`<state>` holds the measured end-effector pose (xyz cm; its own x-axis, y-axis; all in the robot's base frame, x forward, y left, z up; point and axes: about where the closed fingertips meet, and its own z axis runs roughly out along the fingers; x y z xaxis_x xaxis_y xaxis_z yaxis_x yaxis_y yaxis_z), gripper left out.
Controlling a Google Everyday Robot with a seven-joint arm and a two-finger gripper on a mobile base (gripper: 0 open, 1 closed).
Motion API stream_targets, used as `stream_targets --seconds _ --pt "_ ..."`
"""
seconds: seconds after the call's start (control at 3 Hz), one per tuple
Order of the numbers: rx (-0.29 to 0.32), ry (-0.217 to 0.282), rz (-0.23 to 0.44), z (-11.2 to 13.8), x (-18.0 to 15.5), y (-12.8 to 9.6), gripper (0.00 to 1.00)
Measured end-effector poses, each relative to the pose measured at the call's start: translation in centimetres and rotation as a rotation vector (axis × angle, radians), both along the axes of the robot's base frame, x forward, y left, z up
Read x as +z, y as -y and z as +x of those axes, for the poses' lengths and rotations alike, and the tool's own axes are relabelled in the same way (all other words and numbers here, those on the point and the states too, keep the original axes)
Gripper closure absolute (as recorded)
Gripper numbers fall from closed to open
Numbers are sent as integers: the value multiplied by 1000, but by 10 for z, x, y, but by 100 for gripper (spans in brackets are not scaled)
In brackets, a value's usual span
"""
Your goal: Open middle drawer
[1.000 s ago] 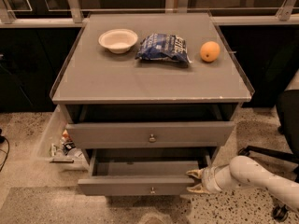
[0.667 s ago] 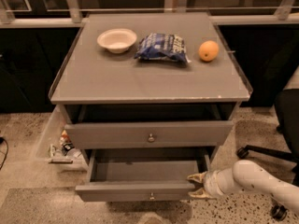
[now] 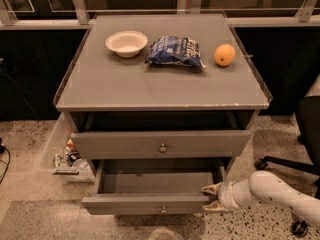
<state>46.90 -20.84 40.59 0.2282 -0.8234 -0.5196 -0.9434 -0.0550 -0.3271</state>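
The middle drawer [image 3: 150,203] is the lower of the two grey drawers I see. It stands pulled out, with its plain grey inside [image 3: 155,182] showing and a small round knob [image 3: 163,209] at the centre of its front. My gripper [image 3: 212,198], on a white arm [image 3: 272,191] that comes in from the lower right, is at the right end of this drawer's front, right against it. The drawer above [image 3: 160,144] has its own knob [image 3: 163,147] and sits slightly out. Any drawer below is hidden.
On the cabinet top [image 3: 150,89] lie a white bowl [image 3: 126,43], a blue chip bag [image 3: 175,51] and an orange [image 3: 224,55]. A clear bin of clutter [image 3: 67,156] stands on the floor to the left. A black office chair base [image 3: 287,164] is at the right.
The middle drawer has slid farther out toward me, showing more of its inside. My gripper has moved with its right end.
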Motion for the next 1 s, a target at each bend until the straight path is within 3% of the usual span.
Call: stream_targets --seconds 0.33,0.67,1.0 --pt "0 0 0 0 0 0 13" --pt "10 -39 22 -18 -15 5 16" --pt "1 -67 24 -41 -26 13 39"
